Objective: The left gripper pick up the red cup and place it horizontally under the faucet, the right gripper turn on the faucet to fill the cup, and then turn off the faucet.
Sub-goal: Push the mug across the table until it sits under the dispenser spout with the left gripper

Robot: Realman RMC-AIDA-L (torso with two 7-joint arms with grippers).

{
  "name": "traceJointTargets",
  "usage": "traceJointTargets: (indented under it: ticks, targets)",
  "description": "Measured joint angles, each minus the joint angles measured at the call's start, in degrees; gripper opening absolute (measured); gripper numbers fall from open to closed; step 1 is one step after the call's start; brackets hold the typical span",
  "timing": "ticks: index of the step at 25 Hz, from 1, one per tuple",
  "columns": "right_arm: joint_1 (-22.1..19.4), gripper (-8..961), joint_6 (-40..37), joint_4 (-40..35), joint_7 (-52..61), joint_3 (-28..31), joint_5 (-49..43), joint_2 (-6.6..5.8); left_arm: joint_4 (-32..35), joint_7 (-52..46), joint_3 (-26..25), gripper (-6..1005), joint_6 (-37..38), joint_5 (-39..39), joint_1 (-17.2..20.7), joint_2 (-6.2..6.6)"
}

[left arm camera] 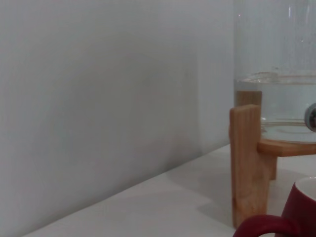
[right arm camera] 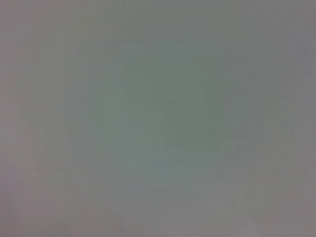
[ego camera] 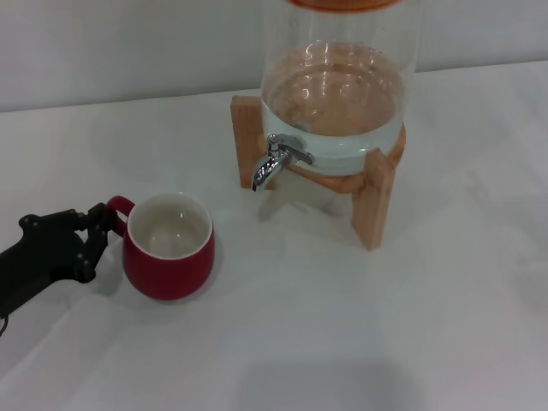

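Wooden stand (ego camera: 372, 201): set at the back of the table, bearing a clear glass jar (ego camera: 338, 86) part-filled with water. Faucet (ego camera: 276, 159): chrome, fitted low on the jar, spout angled down over bare cloth. Red cup (ego camera: 169, 247): placed upright, well apart from the spout (cream inside, handle toward the left gripper (ego camera: 101, 229)). Fingers are seen at the handle; whether they are closed on it cannot be told. White tablecloth (ego camera: 342, 325), pale wall (left arm camera: 98, 98). Right gripper: not seen.
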Motion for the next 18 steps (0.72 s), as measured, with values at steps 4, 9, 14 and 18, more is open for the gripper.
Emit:
traceJointTargets:
  ticks: [4, 9, 14, 18]
  targets:
    - [0.0, 723, 0.1, -0.1, 0.0, -0.1, 0.0, 0.0, -1.1, 0.0, 0.2, 99, 1.1, -0.5, -1.4, -0.12]
    - [0.0, 723, 0.1, -0.1, 0.0, -0.2, -0.1, 0.0, -4.0, 1.7, 0.1, 99, 1.9, -2.1, -4.0, -0.08]
    - [0.0, 723, 0.1, -0.1, 0.0, -0.3, -0.1, 0.0, -6.5, 3.2, 0.3, 99, 2.2, -2.8, -6.2, -0.14]
    - [-0.1, 723, 0.2, -0.1, 0.0, -0.3, -0.1, 0.0, -6.7, 3.2, 0.3, 99, 2.5, -3.1, -6.6, -0.14]
